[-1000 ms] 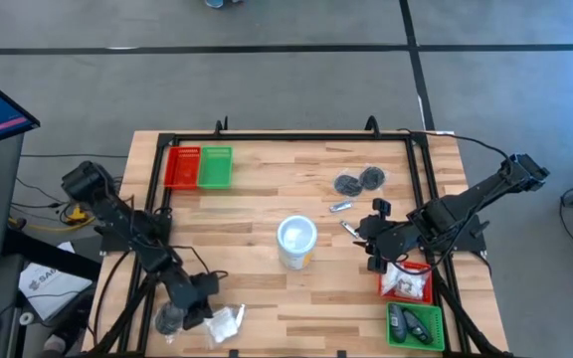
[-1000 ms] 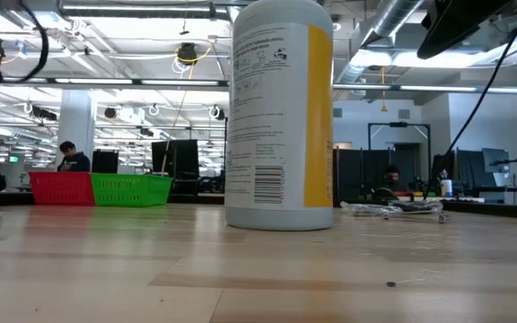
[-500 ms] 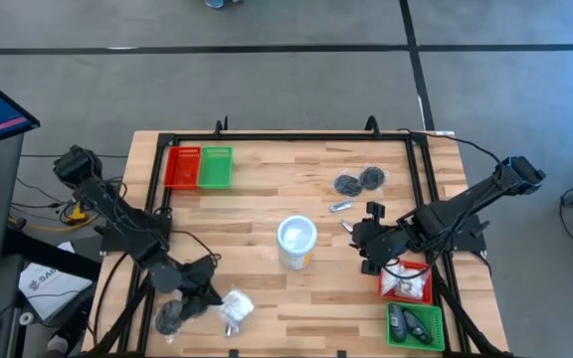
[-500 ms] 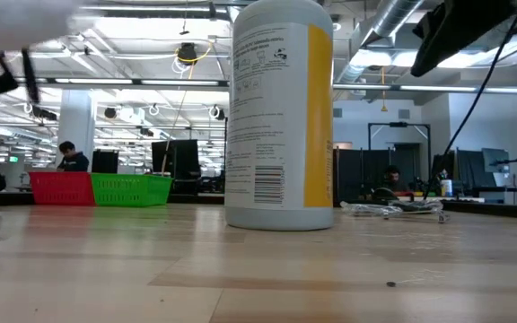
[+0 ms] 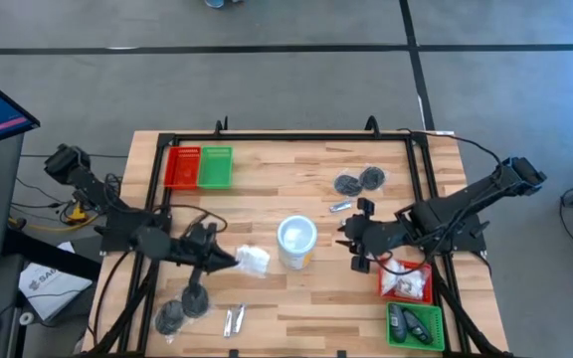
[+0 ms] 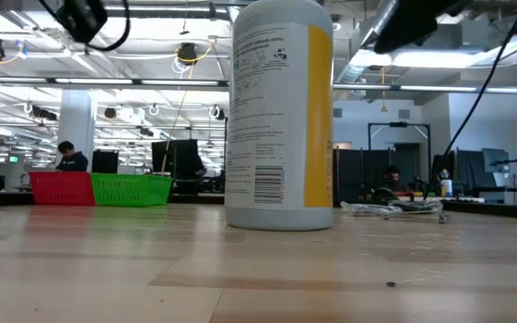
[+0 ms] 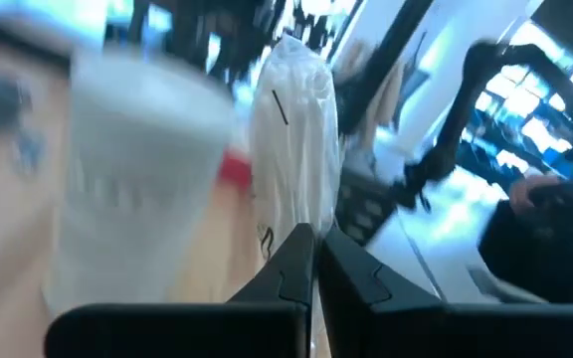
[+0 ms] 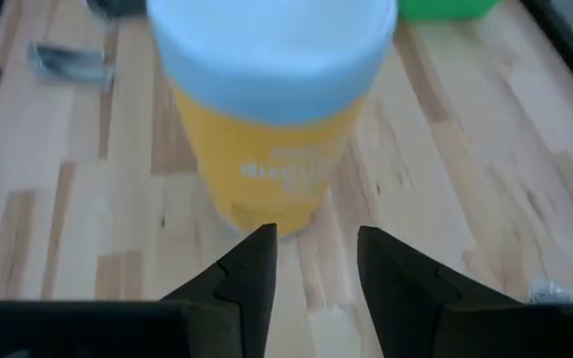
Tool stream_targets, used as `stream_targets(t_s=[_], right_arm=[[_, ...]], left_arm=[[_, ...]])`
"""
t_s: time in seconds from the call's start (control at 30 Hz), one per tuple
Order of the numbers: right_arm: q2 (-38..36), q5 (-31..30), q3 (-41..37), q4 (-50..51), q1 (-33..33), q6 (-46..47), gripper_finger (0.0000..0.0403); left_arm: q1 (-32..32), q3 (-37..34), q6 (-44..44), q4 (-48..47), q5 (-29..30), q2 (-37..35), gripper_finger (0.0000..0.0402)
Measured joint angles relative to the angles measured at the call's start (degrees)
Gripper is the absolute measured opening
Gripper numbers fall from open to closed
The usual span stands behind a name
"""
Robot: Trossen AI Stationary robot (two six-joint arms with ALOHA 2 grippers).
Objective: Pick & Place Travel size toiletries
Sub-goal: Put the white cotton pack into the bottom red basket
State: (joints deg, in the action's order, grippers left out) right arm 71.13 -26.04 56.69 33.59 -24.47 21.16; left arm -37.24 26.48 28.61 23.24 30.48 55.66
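My left gripper [image 5: 229, 259] is shut on a white crinkly sachet [image 5: 253, 260], just left of the white cup with a yellowish base [image 5: 296, 242]. The sachet also shows in the left wrist view [image 7: 292, 149]. My right gripper [image 5: 350, 239] is open and empty, just right of the cup [image 8: 272, 99], its fingers pointing at it. Dark grey round pieces [image 5: 358, 181] and a slim tube [image 5: 341, 207] lie flat at the far right. Two more round pieces [image 5: 182, 309] and two slim tubes lie by the near edge. My left gripper pinches the sachet's near end [image 7: 300, 221] between its two fingers. The fingers come from the table's left, pointing toward the cup. The sachet sticks out past the fingertips, lifted clear of the table.
A red tray [image 5: 182, 166] and a green tray [image 5: 216, 166] stand at the far left. At the near right, a red tray [image 5: 407, 281] holds white sachets and a green tray [image 5: 414, 324] holds dark pieces. The cup [image 6: 281, 117] stands mid-table between both grippers.
My left gripper has risen from the near edge and gone toward the far right, up to the cup, carrying the sachet clear of the table. Two slim tubes now show where the sachet lay. My right gripper has gone a little toward the table's left, closer to the cup.
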Motion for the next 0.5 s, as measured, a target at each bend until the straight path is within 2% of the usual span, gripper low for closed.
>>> stream_targets(t_s=[0.13, 0.5], right_arm=[[0.0, 0.0, 0.0, -5.0, 1.3, -3.8, 0.0133], [0.0, 0.0, 0.0, -19.3, 5.6, -12.0, 0.0134]], left_arm=[[3.1, 0.0, -7.3, 4.2, 0.0, 0.1, 0.0000], [11.6, 0.0, -18.3, 11.8, -0.3, 1.7, 0.0000]])
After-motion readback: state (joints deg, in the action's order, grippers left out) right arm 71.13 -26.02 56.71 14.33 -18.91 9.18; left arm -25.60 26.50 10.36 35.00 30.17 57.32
